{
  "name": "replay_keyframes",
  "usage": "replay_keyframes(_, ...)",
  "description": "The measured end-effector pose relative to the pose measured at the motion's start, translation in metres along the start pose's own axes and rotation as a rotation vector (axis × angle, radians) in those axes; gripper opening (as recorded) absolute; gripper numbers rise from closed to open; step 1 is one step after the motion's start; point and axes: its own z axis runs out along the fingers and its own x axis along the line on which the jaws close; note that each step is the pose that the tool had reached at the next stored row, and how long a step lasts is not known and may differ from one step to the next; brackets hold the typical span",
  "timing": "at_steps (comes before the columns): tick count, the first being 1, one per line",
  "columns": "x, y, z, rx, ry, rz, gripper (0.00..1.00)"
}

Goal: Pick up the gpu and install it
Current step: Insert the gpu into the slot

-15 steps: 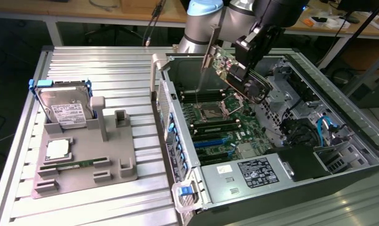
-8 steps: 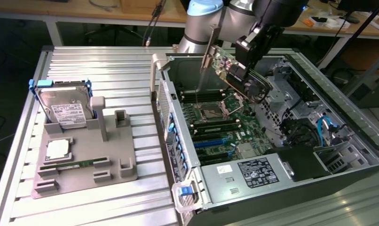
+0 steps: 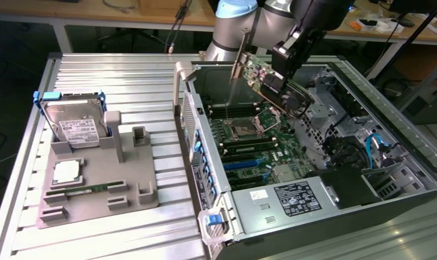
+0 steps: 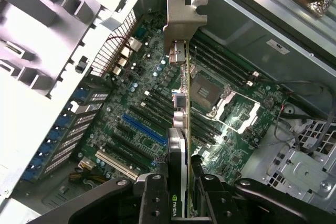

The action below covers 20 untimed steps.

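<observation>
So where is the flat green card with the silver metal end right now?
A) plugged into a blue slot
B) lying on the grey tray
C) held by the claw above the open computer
C: the claw grips the flat green circuit-board card, holding it in the air above the green motherboard, not seated in any slot.

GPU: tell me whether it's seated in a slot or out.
Out. The gpu hangs tilted above the motherboard, clamped between the fingers.

exterior: high, angled down, whole case [image 3: 207,84] | wrist: close, looking into case | shared: motherboard [image 3: 272,138]
</observation>
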Motion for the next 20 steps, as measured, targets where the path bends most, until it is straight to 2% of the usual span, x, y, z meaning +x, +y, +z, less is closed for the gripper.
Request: replay_keyframes(20,-0.0018,0.0029,0.0001,-0.0014,0.0022,-0.054,0.27)
